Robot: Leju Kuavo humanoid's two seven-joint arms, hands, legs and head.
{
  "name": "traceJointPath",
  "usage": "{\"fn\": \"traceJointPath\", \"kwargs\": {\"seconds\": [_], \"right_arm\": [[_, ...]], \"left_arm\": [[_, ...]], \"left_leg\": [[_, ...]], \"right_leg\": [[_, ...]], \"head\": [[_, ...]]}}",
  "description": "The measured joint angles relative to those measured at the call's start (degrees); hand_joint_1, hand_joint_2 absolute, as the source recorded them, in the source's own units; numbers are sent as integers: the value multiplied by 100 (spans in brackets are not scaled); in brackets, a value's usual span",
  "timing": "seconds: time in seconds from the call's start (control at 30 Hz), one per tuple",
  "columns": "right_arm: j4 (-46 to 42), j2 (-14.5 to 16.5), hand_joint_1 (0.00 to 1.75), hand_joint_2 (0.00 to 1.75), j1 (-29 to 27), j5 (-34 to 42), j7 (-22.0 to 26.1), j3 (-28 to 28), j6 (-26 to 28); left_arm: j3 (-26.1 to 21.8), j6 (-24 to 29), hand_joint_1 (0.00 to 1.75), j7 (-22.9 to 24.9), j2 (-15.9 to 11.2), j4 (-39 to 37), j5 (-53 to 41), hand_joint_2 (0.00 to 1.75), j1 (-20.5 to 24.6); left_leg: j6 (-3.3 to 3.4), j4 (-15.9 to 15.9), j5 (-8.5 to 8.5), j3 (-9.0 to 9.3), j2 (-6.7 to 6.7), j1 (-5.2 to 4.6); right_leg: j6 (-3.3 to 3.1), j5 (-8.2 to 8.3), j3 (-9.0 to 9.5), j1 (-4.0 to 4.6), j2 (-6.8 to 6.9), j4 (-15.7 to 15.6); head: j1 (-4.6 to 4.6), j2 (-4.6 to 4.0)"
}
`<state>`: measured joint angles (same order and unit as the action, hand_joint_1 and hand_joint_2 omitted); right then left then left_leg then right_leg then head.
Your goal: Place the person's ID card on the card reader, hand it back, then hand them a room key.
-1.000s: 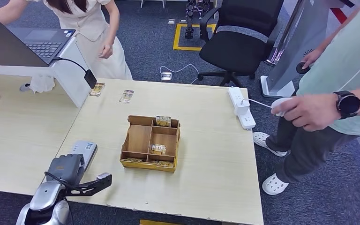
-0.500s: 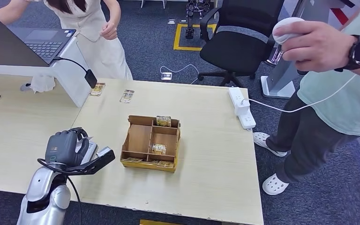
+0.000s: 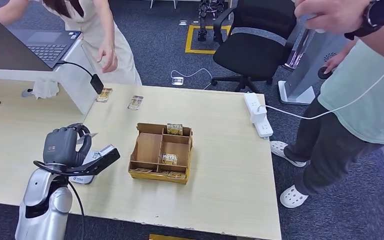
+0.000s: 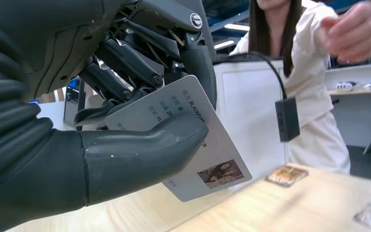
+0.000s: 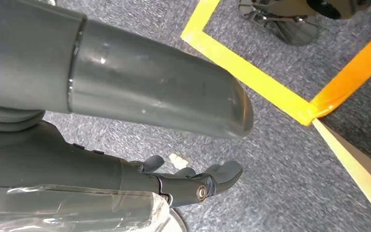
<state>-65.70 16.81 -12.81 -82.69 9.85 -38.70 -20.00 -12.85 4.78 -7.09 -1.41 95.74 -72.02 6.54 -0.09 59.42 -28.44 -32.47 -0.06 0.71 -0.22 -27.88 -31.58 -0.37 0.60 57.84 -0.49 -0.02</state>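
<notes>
ID card point(image 4: 198, 145), white with a small photo, is pinched between thumb and fingers of the left hand point(image 3: 62, 146), raised just above the card reader point(image 3: 87, 165) on the worktop point(image 3: 220, 150). The right hand point(image 5: 193, 183) hangs with fingers apart, holding nothing.
</notes>
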Motion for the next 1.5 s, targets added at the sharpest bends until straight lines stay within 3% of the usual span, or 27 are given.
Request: {"fn": "traceJointPath", "kwargs": {"seconds": [0.3,0.63,0.77,1.23,1.5], "right_arm": [[160,-30,0,0,110,-159,103,-5,72],[321,-69,0,0,245,-161,112,-5,96],[358,-74,0,0,255,-161,112,-5,97],[386,-77,0,0,261,-153,112,-5,96],[380,-77,0,0,261,-152,95,-5,69]], "left_arm": [[46,180,175,-168,-50,6,-30,175,699],[139,114,175,-174,-67,4,43,175,1051],[151,115,0,-187,-95,4,77,175,1079],[164,-23,0,-150,-98,4,210,175,1078],[163,-79,0,134,-44,8,101,175,1069]], "left_leg": [[3,0,9,-1,-7,0],[3,0,9,-2,-6,0],[3,0,9,-2,-5,0],[3,0,9,-2,-5,0],[3,0,9,-4,-6,0]], "right_leg": [[3,4,1,0,5,1],[3,4,-2,0,3,1],[3,4,-2,0,3,0],[3,4,-2,0,3,0],[3,4,-2,0,4,1]], "head": [[1,0],[1,0],[1,0],[1,0],[1,0]]}}
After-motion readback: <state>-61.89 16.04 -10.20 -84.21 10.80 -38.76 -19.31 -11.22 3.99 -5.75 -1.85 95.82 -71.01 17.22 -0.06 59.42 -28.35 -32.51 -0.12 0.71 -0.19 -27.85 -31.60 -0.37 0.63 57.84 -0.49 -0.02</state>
